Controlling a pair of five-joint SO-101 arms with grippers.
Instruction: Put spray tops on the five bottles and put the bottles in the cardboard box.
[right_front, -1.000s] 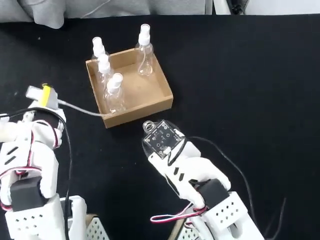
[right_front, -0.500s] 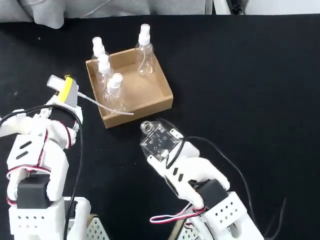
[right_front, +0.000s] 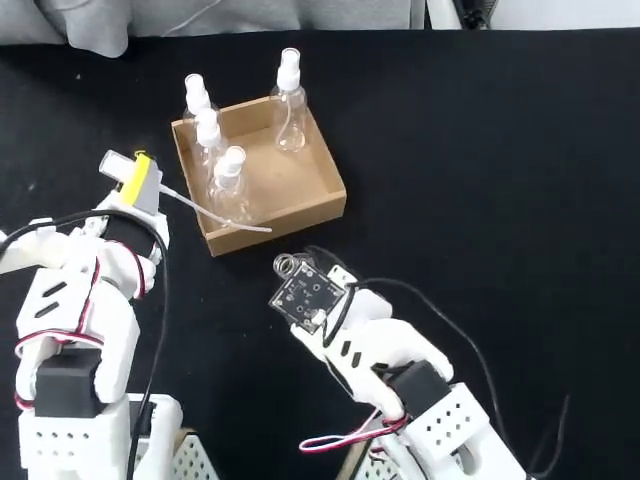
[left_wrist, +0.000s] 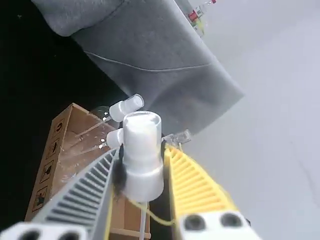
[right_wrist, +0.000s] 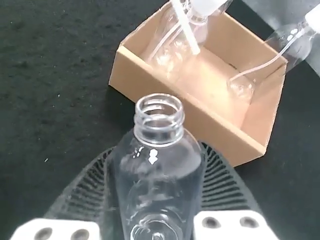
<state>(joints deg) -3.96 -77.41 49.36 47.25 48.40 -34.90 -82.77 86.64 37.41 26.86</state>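
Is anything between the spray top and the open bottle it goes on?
Only the cardboard box, at its near corner, lies between the spray top and the bottle; the top's tube crosses over that corner.

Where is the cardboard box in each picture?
High view: the cardboard box lies left of centre, beyond both arms.
Left wrist view: the cardboard box is behind the spray top gripped in the left pincer.
Right wrist view: the cardboard box is past the open bottle in the right pincer.
Shared landmark: the capped bottles standing inside.
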